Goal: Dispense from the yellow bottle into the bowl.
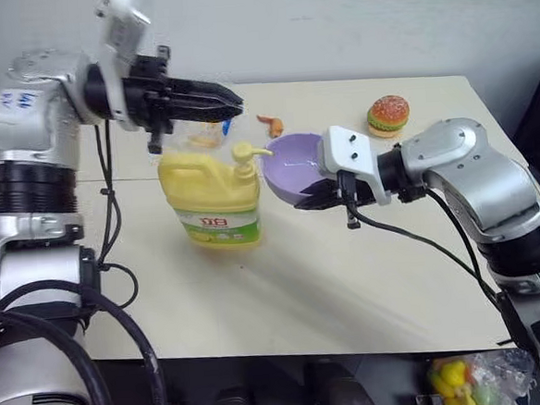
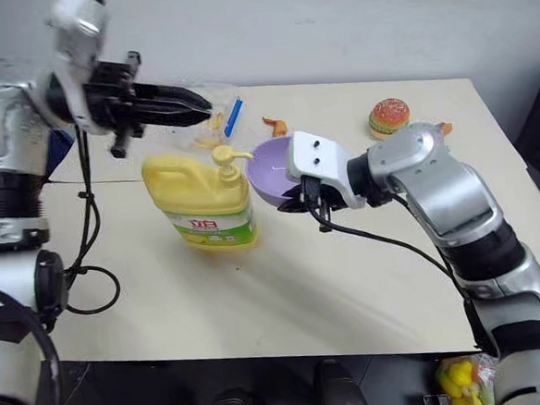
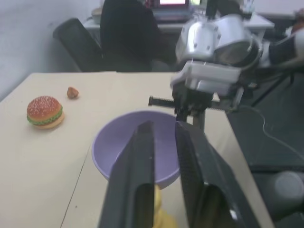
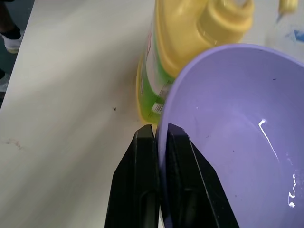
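Yellow bottle [image 1: 210,195] upright on our table [image 1: 350,280], our right hand [image 4: 160,137] clamped on the bowl [image 1: 295,166] rim beside its pump, our left hand [image 1: 230,100] above, slightly parted, holding nothing.

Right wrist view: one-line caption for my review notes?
Right hand pinches the lavender bowl by its rim, tilted beside the yellow bottle on the table.

- Yellow bottle [image 1: 210,199]: smooth, slightly glossy plastic; printed label.
- Bowl [image 4: 237,137]: smooth, glossy lavender plastic.
- Table [image 1: 350,280]: matt, smooth beige top.
- Fingers [image 3: 133,190]: matt black.
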